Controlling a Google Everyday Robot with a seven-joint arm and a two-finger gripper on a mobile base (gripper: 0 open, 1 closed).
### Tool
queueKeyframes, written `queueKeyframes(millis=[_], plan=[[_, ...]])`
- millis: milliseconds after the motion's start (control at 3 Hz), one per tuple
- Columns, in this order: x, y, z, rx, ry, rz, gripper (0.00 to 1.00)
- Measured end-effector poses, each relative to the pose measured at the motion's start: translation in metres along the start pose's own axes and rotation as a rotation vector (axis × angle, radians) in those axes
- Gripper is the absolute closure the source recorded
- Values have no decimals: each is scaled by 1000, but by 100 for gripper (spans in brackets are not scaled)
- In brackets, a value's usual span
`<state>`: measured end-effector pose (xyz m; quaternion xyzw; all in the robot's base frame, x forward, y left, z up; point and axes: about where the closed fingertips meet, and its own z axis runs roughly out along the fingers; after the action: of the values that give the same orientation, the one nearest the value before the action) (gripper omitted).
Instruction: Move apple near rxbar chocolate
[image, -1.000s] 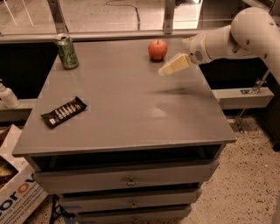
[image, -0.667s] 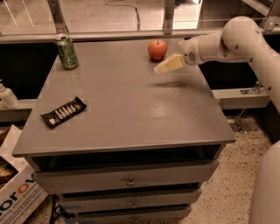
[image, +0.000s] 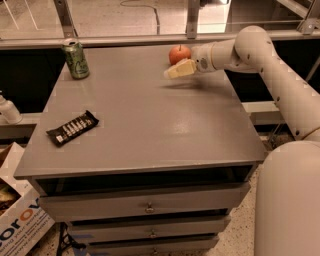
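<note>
Change since earlier: arm (image: 270, 65) has swung left and carried the gripper (image: 181, 69) closer to the apple (image: 179, 53); apple, bar and can lie where they lay.
Table (image: 150, 125): grey top over a stack of drawers, mostly bare in the middle.
Arm: reaches in from the right over the far right corner, with its pale body filling the lower right of the view.
Chocolate bar (image: 72, 127): black wrapper with white print, flat near the left edge towards the front, well apart from the apple.
Can (image: 76, 60): green, upright at the far left corner.
Apple: red-orange, resting on the table near the far edge, right of centre.
Gripper: just in front of the apple and low over the table; it may be touching the fruit, though the view is too poor to be sure. I cannot tell how far open it is, and it looks to have hold of nothing.
Step in hand: the approach to the apple, with the grasp not yet made, by my reading.
Next move calls for: settling round the apple, closing on it, lifting clear, then a long diagonal carry to the front left.
Edges: the apple sits close to the far edge, so a nudge could roll it off; the bar lies near the left edge, so the set-down wants to land on its inner side.
Open room: the wide bare middle gives a free path, and the can stands off that line.
</note>
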<state>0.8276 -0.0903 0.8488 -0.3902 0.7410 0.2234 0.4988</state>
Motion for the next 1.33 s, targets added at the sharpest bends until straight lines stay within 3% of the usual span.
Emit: queueKeyframes(millis=[333,667,1000,1333], plan=[[-9,-11,23,21,-11,0,0],[-12,-15,43,32,-12,0,17],[-14,-18,52,39,-14,-5,41],[-16,-20,45,42,-17,-5,64]])
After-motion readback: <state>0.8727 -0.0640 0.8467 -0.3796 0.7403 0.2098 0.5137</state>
